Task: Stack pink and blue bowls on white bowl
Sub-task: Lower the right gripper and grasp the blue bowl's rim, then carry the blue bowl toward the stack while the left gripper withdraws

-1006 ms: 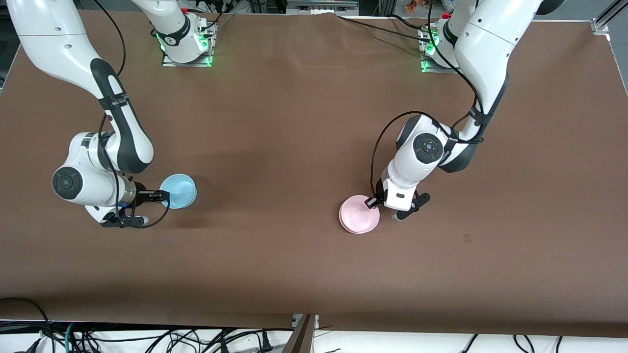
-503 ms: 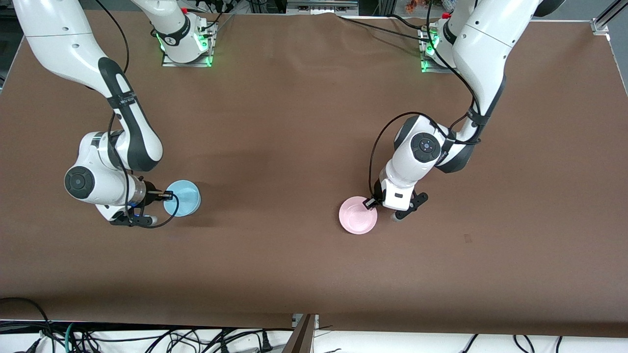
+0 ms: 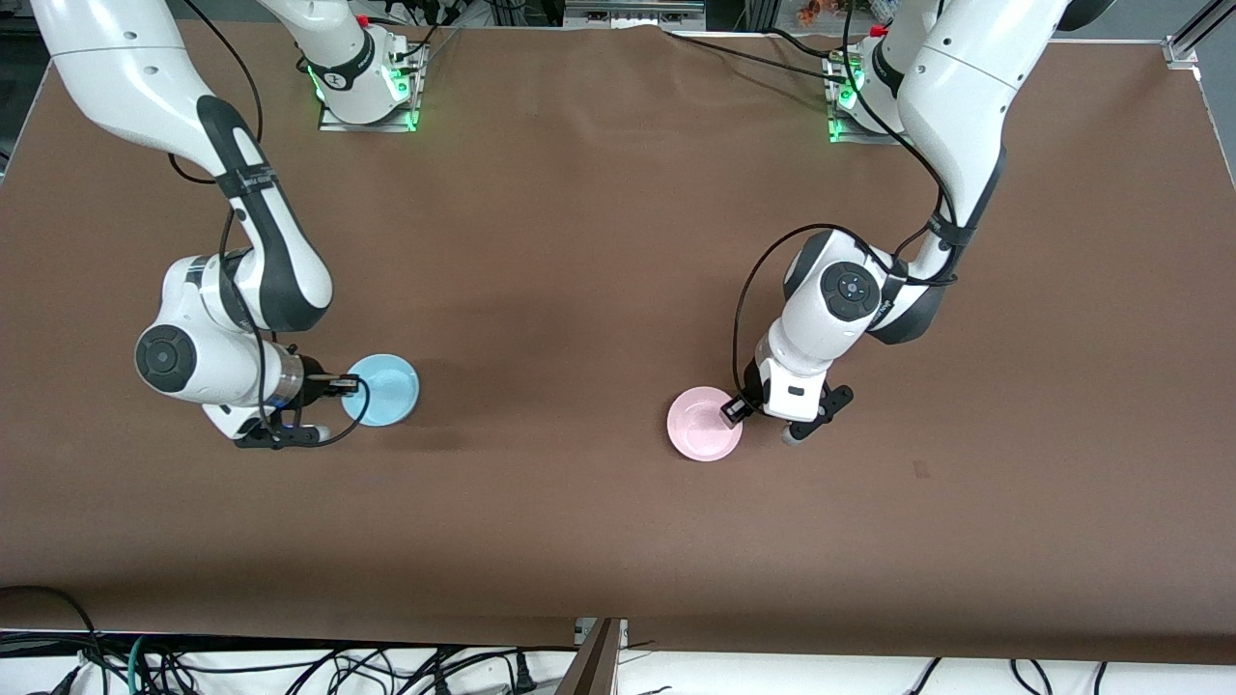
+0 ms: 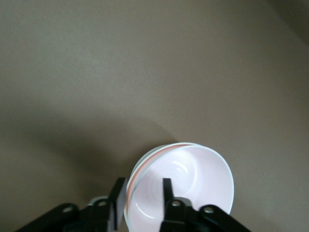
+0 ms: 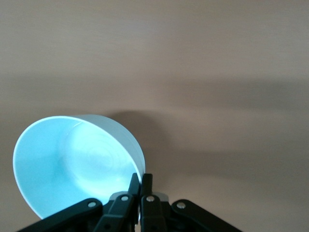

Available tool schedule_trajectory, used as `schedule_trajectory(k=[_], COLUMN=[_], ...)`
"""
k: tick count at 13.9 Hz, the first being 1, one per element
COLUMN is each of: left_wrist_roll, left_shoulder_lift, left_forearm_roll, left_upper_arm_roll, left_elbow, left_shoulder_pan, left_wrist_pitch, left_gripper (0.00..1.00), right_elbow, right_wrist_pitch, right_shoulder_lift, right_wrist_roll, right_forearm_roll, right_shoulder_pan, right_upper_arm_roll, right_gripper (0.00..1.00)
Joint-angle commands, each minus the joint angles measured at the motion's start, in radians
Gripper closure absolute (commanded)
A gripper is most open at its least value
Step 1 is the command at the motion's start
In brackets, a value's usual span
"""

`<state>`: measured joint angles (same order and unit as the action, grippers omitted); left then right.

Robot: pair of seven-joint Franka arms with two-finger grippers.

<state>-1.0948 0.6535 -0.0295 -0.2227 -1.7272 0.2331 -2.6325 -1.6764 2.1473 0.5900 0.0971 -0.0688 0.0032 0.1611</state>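
Observation:
The pale pink bowl (image 3: 703,425) sits nested in the white bowl, which shows only as a thin rim (image 4: 136,169) under it in the left wrist view. My left gripper (image 3: 736,411) is open, its fingers (image 4: 166,191) astride the pink bowl's (image 4: 193,179) rim, one inside and one outside. My right gripper (image 3: 345,386) is shut on the rim of the light blue bowl (image 3: 386,388) and holds it tilted above the table toward the right arm's end. In the right wrist view the gripper (image 5: 141,186) pinches the blue bowl's (image 5: 67,164) edge.
The brown table (image 3: 579,241) carries only the bowls. The two arm bases (image 3: 367,87) stand along its edge farthest from the front camera. Cables hang below the near edge.
My right gripper has carried the blue bowl toward the middle of the table. The pink bowl has settled square onto the white one, and my left gripper has loosened from its rim.

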Motion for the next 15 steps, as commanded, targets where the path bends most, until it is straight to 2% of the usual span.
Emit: schedule_trajectory(k=[1, 2, 7, 11, 13, 15], left_wrist_roll=[-0.016, -0.014, -0.02, -0.016, -0.014, 0.041], left_shoulder_lift=[-0.005, -0.002, 0.026, 0.008, -0.038, -0.077], left_forearm_roll=[-0.03, -0.03, -0.07, -0.075, -0.07, -0.061], left_upper_arm_roll=[0.002, 0.005, 0.009, 0.008, 0.002, -0.007], left_elbow=[-0.006, -0.006, -0.006, 0.015, 0.034, 0.078], left_shoulder_pan=[0.0, 0.002, 0.005, -0.027, -0.066, -0.103], left_wrist_pitch=[0.003, 0.002, -0.001, 0.005, 0.054, 0.161], left_gripper=[1.0, 1.0, 1.0, 1.0, 1.0, 1.0], right_elbow=[0.029, 0.044, 0.128, 0.147, 0.153, 0.167], right_wrist_pitch=[-0.026, -0.023, 0.006, 0.071, 0.095, 0.121], right_shoulder_lift=[-0.019, -0.018, 0.02, 0.043, 0.05, 0.059], right_wrist_roll=[0.174, 0.267, 0.616, 0.713, 0.762, 0.815], right_forearm_roll=[-0.04, -0.04, -0.032, -0.029, -0.029, -0.029], right_shoulder_pan=[0.01, 0.035, 0.214, 0.262, 0.294, 0.313], right_upper_arm_roll=[0.087, 0.103, 0.104, 0.103, 0.104, 0.103], right_gripper=[1.0, 1.0, 1.0, 1.0, 1.0, 1.0])
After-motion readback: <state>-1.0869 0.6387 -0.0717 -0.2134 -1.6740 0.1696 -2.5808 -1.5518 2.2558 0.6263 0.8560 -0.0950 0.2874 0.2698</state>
